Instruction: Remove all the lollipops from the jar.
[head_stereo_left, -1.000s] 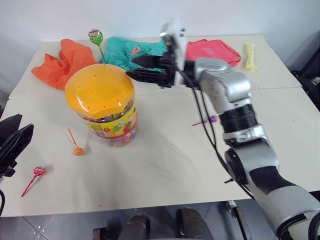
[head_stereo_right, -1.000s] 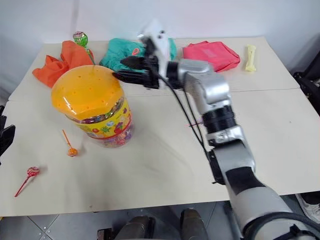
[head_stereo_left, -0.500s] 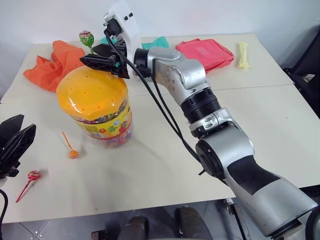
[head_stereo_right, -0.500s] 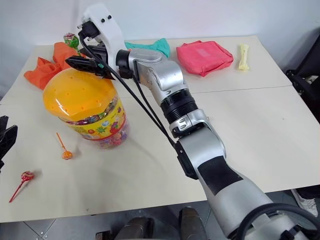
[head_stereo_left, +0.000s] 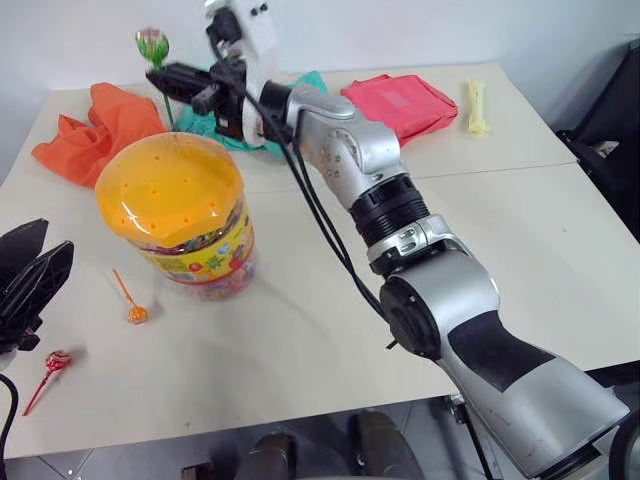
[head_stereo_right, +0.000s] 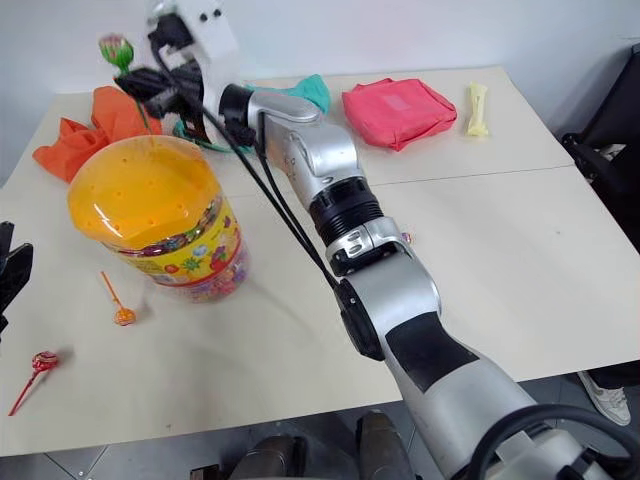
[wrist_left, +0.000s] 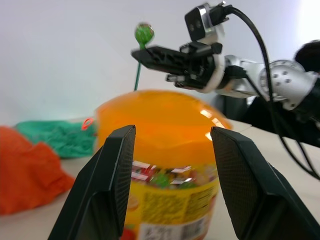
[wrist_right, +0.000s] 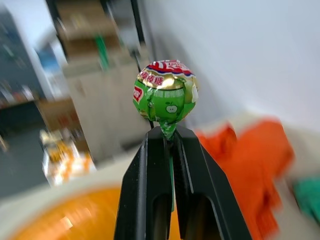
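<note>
The jar (head_stereo_left: 190, 240) is a clear tub with a domed orange lid (head_stereo_left: 168, 188), standing left of the table's middle. Above its far edge rises a green lollipop (head_stereo_left: 152, 43). My right gripper (head_stereo_left: 157, 73) reaches in from the right and is shut on the stick just under the candy ball (wrist_right: 165, 92). The stick's lower end reaches down to the lid. On the table left of the jar lie an orange lollipop (head_stereo_left: 136, 313) and a red lollipop (head_stereo_left: 54, 361). My left gripper (head_stereo_left: 32, 283) hovers open at the near left, its fingers (wrist_left: 107, 185) facing the jar.
An orange cloth (head_stereo_left: 85, 135) and a teal cloth (head_stereo_left: 205, 127) lie behind the jar. Farther right along the back lie a pink pouch (head_stereo_left: 395, 100) and a yellow object (head_stereo_left: 477, 105). Bare table (head_stereo_left: 520, 250) lies to the right. Something dark stands past the right edge.
My right gripper has swung left and up over the jar and has shut on the green lollipop's stick. The left gripper has moved a little closer to the jar. The camera view has shifted a little.
</note>
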